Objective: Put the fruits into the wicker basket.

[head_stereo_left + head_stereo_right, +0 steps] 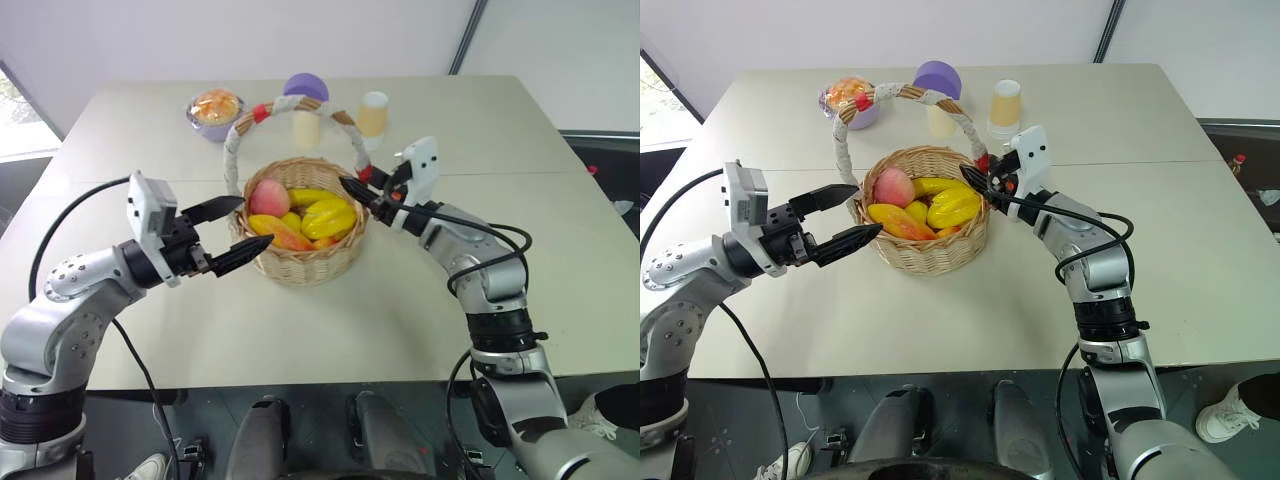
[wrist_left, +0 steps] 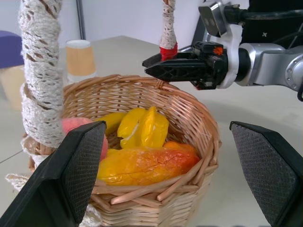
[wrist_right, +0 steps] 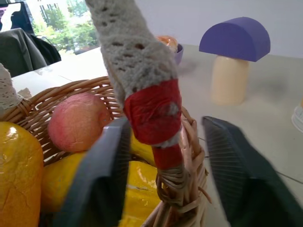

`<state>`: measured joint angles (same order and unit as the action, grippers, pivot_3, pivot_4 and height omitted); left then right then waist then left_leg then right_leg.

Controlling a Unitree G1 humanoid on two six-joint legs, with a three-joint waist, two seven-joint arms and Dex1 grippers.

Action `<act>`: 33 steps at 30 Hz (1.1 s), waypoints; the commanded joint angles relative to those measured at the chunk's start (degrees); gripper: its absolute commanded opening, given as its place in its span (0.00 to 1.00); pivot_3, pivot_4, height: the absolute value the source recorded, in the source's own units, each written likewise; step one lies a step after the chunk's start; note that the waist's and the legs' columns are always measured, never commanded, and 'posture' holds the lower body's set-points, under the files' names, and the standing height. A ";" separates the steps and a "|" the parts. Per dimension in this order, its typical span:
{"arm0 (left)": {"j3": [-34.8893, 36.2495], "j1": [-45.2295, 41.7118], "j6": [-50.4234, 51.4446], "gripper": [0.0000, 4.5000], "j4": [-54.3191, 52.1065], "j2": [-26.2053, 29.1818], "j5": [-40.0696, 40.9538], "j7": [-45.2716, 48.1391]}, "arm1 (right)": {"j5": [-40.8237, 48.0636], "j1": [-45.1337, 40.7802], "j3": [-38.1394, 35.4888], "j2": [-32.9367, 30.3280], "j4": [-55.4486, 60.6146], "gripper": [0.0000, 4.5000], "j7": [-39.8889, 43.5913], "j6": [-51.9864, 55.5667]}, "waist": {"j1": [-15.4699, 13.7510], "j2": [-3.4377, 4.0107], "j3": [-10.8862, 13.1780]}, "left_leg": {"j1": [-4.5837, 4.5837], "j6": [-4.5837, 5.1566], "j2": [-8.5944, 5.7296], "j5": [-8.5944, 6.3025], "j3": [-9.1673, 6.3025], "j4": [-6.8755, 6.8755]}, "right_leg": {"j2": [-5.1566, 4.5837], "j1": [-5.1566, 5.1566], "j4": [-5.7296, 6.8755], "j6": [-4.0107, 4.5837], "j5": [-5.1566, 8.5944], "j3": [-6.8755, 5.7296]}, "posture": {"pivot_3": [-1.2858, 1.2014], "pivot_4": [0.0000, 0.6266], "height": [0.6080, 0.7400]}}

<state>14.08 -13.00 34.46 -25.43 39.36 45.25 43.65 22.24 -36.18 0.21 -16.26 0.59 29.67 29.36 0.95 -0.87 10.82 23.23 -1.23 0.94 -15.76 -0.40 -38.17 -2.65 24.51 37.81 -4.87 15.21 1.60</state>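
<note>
The wicker basket (image 1: 305,262) stands mid-table with its arched handle (image 1: 238,135) upright. Inside it lie a pink peach (image 1: 268,197), a red-orange mango (image 1: 287,238) and yellow fruits (image 1: 330,217). My right gripper (image 1: 350,187) reaches in from the right, its fingers closing around the handle's red band (image 3: 154,111) just above the rim. The left gripper (image 1: 230,233) is open at the basket's left side. One finger (image 1: 215,209) is near the rim, the other lower against the wall. Nothing sits between them.
At the back of the table (image 1: 480,130) are a purple bowl (image 1: 215,125) holding an orange bun, a purple-capped mushroom toy (image 1: 305,100) and a pale cup (image 1: 372,113). Bare table lies to the right and in front of the basket.
</note>
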 commanded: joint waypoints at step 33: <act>-5.79 -8.66 -4.11 1.00 9.62 -4.43 -6.65 3.10 | -5.49 16.37 -30.90 -21.58 5.63 0.81 -15.40 -5.25 | -0.30 0.10 0.00 | 0.04 0.01 -0.04 0.00 0.15 -0.01 | 0.14 -0.01 -0.02 -0.01 0.00 0.06 | 0.52 0.24 1.00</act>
<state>6.51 -20.91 31.84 -15.71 34.58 39.16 47.14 15.57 -21.37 -27.92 -35.47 1.35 12.25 24.79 0.65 -0.77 10.82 23.29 -1.22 0.89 -15.76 -0.26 -38.18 -2.53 24.50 37.78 -4.88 15.21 1.65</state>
